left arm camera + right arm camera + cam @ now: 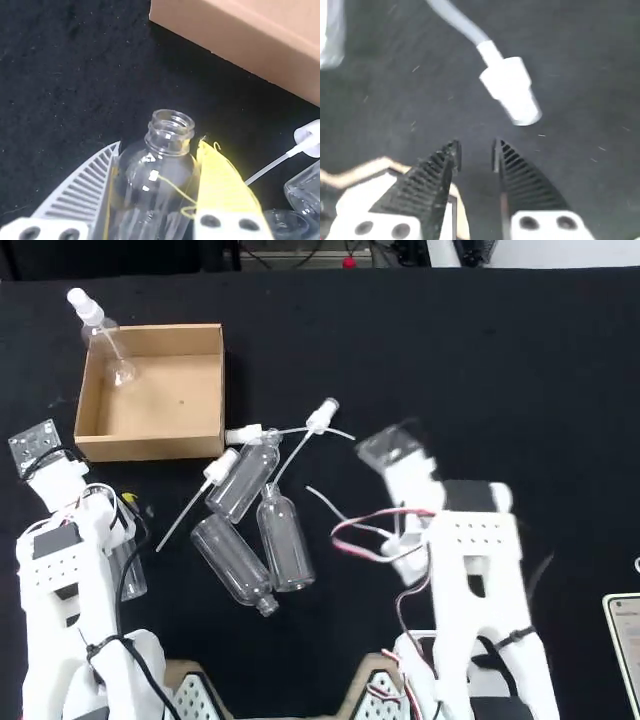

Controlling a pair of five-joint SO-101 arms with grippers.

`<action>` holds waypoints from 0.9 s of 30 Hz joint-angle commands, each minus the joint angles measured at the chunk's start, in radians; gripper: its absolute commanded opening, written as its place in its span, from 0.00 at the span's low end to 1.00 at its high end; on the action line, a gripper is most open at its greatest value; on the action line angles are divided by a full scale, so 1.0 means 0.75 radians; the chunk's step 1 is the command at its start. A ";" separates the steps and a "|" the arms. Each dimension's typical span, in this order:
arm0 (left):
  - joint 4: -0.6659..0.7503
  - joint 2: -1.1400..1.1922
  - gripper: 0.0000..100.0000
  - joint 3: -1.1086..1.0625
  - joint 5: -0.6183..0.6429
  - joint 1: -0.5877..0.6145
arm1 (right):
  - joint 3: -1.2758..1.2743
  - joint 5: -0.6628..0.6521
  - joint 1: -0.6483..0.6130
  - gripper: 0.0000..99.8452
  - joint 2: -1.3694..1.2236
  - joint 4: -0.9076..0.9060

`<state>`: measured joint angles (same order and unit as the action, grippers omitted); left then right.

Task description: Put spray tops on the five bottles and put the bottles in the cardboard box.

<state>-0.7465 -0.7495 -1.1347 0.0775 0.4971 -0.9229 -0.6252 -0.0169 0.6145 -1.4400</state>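
Note:
My left gripper (160, 146) is shut on a clear bottle (167, 150) with an open neck, held near the front of the cardboard box (240, 35); in the high view this bottle (132, 575) sits beside the left arm. My right gripper (475, 147) is slightly open with nothing between its fingers, just short of a white spray top (512, 92) lying on the cloth. The high view shows three uncapped bottles (243, 480) (285, 538) (232, 560) and three loose spray tops (322, 418) (245, 435) (220, 470) in a cluster. A capped bottle (95, 325) leans at the box's (150, 435) far left corner.
The table is covered in black cloth. The right arm (470, 550) stands right of the bottle cluster with loose red and white wires beside it. A flat white object (625, 625) lies at the right edge. Open cloth stretches behind and to the right.

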 commanded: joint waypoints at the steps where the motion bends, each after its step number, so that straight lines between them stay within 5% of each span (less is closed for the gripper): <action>1: 0.027 -0.035 0.08 0.011 0.006 -0.003 | -0.038 -0.135 -0.053 0.12 0.030 0.018; 7: 0.027 -0.035 0.08 0.011 0.006 -0.003 | -0.175 -0.213 -0.035 0.12 0.030 0.168; 16: 0.027 -0.035 0.08 0.011 0.004 -0.003 | -0.322 -0.211 0.315 0.12 0.030 0.761; 21: 0.027 -0.035 0.08 0.011 0.004 -0.003 | -0.371 -0.004 0.383 0.12 0.030 1.058; 27: 0.027 -0.035 0.08 0.011 0.004 -0.001 | -0.302 0.282 0.338 0.12 0.032 1.062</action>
<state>-0.7465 -0.7495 -1.1347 0.0775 0.4971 -1.2052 -0.5117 0.2501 0.6160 -0.6483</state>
